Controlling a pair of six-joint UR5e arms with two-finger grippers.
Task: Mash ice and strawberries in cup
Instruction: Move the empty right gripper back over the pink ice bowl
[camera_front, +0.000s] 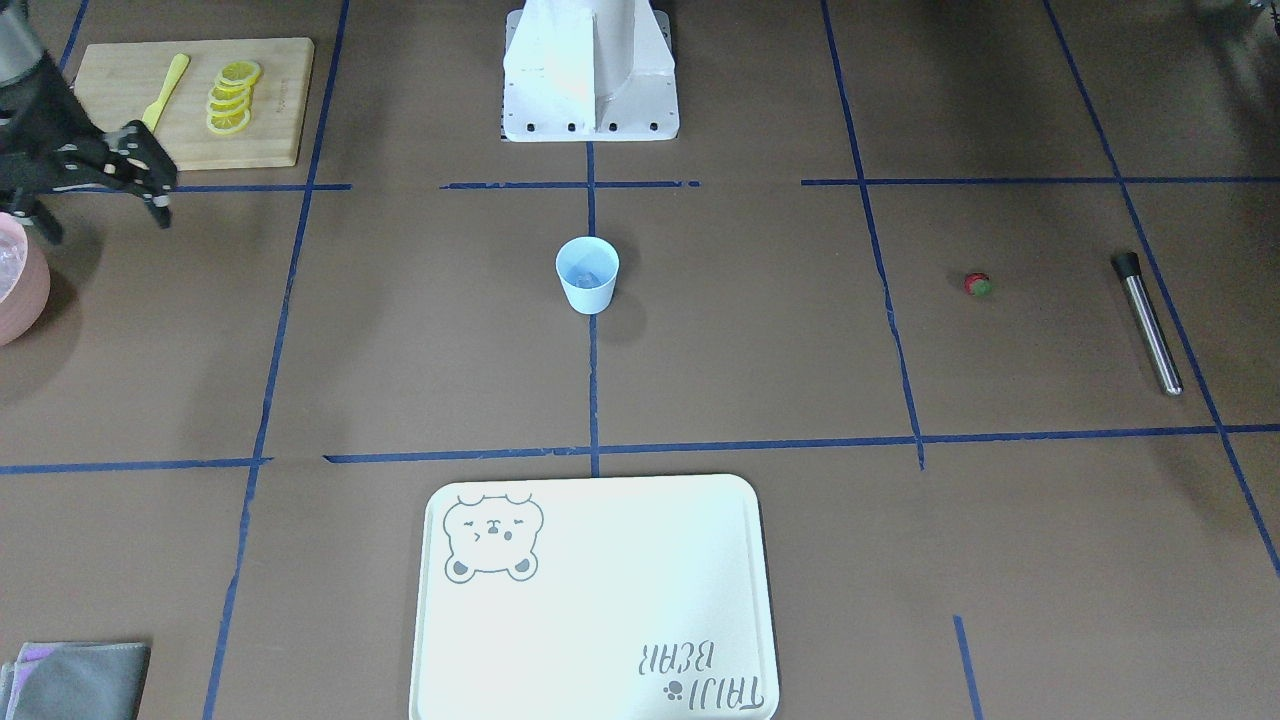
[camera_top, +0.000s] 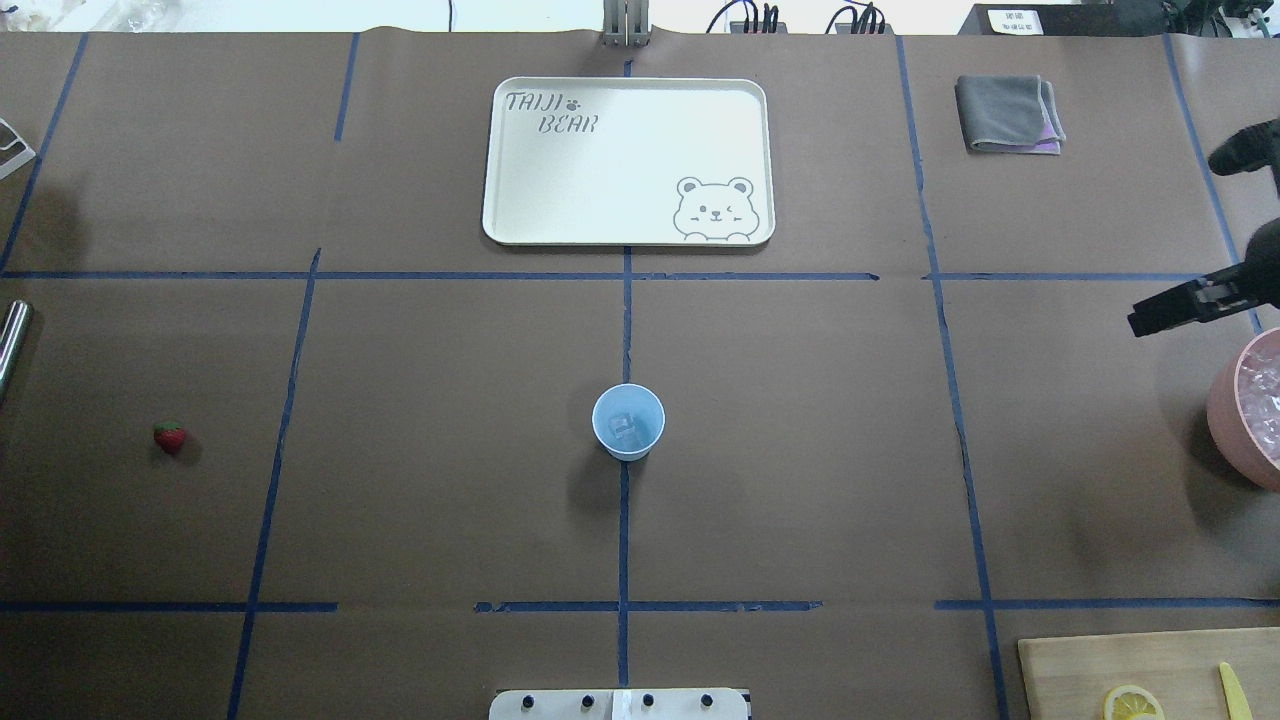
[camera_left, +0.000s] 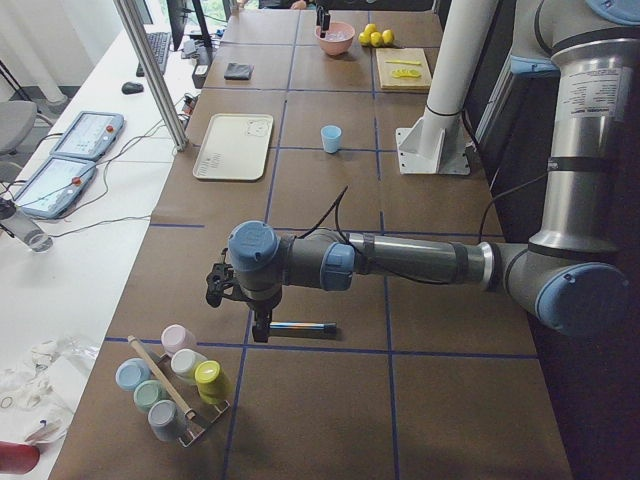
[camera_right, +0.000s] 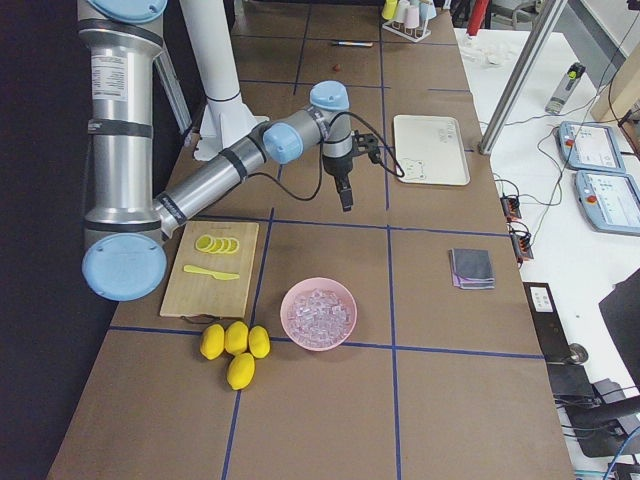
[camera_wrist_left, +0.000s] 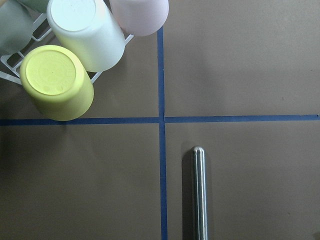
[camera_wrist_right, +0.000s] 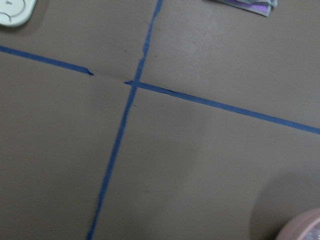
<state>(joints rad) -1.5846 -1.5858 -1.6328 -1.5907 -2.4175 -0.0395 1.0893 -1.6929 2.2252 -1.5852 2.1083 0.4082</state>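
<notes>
At the far left end of the bench (camera_top: 450, 380), a rack of upturned pastel cups (camera_left: 175, 385) stands just beside a steel muddler (camera_front: 1150, 325). The muddler lies flat with its long axis running across the bench, black-capped end toward the robot and rounded steel end toward the far side. The left claw (camera_left: 262, 326) hangs over it, pointing down; it shows only in the side view, and its jaws are spread wide. To the right, near the muddler but clear of it, the strawberry (camera_top: 170, 437) lies on its side on the bare paper. Its green cap is turned toward the left end, so its axis runs roughly left to right. Well to the right again, on the centre tape line, the cup (camera_top: 628, 422) stands upright, mouth up and narrow base down, with the ice (camera_top: 624, 428) resting inside on its bottom. Beyond the cup on the far side lies a cream tray (camera_top: 560, 200) printed with a bear, and farther right a folded grey cloth (camera_top: 1008, 114). At the right end the right claw (camera_front: 105, 228) hangs in the air with its jaws spread wide and nothing between them. It is near a pink container (camera_top: 1235, 420) filled with ice pieces, toward that container's left and not touching it. On the robot's side there, a wooden cutting board (camera_front: 270, 100) carries a fan of lemon slices (camera_front: 232, 97) and a yellow utensil (camera_front: 165, 90), with whole lemons (camera_right: 235, 345) beside it.
</notes>
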